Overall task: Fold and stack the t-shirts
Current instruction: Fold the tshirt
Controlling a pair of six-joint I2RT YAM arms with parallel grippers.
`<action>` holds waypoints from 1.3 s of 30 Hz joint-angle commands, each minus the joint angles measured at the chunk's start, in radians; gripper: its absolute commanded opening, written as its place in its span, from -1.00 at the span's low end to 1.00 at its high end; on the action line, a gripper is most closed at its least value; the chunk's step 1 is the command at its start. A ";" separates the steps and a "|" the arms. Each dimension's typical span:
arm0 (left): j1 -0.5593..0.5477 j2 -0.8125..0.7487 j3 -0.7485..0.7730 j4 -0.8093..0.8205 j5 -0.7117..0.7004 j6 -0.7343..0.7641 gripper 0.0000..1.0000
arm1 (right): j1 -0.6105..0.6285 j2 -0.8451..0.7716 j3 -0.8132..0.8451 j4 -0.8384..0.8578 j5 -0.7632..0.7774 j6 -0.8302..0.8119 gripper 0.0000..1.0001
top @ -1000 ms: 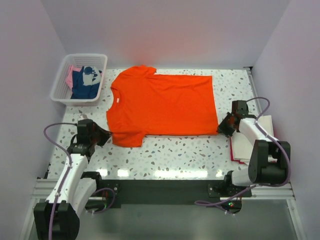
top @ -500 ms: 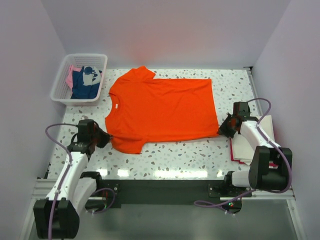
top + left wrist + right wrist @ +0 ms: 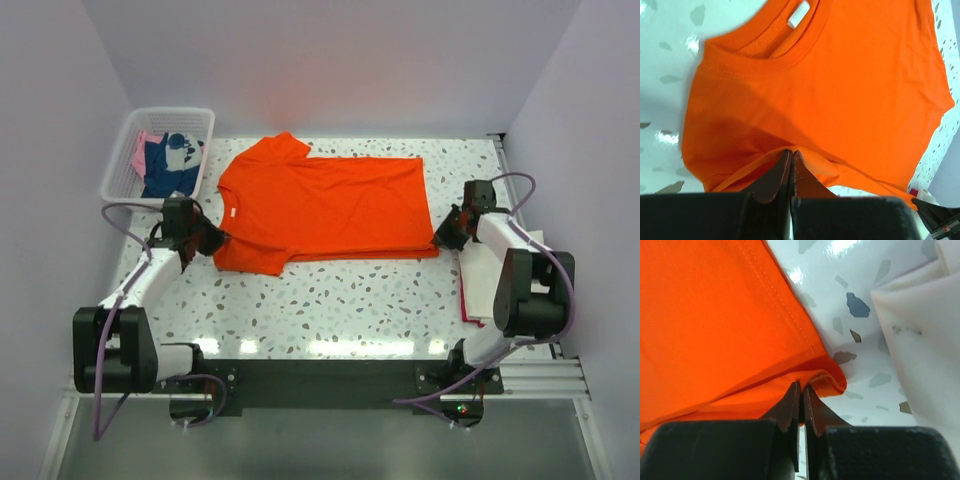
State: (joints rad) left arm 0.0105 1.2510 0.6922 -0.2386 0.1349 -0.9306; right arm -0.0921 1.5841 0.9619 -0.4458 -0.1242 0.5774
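Note:
A bright orange t-shirt (image 3: 325,205) lies across the speckled table, collar to the left, its near long edge lifted and carried toward the back. My left gripper (image 3: 212,240) is shut on the near shoulder of the orange t-shirt (image 3: 840,95). At the hem's near right corner my right gripper (image 3: 446,236) is shut on the orange t-shirt (image 3: 715,330). In both wrist views the cloth bunches over the closed fingertips. Folded cream-white and red t-shirts (image 3: 505,285) lie stacked at the right, partly hidden by the right arm. Navy and pink t-shirts (image 3: 165,160) sit in the basket.
A white mesh basket (image 3: 125,160) stands at the back left corner. Lilac walls close in the table on the left, back and right. Bare speckled tabletop (image 3: 340,300) lies in front of the orange shirt. The cream-white cloth (image 3: 920,340) lies close beside my right gripper.
Both grippers have moved away from the near edge toward the back, carrying the orange shirt's near edge over its middle. The shirt now looks narrower front to back.

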 commanded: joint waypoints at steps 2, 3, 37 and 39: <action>-0.003 0.086 0.092 0.076 -0.001 0.027 -1.00 | -0.004 0.054 0.078 0.041 -0.023 -0.004 -1.00; -0.001 0.097 0.101 0.079 -0.001 0.027 -1.00 | -0.003 0.063 0.086 0.041 -0.025 -0.002 -1.00; 0.002 0.361 0.365 0.117 0.038 0.024 -1.00 | -0.029 0.231 0.232 0.104 -0.057 0.052 -1.00; 0.002 0.380 0.378 0.117 0.043 0.026 -1.00 | -0.029 0.241 0.239 0.107 -0.060 0.056 -1.00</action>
State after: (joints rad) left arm 0.0105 1.6135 1.0103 -0.1783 0.1638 -0.9226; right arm -0.1127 1.8111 1.1530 -0.3813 -0.1726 0.6186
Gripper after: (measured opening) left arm 0.014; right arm 0.025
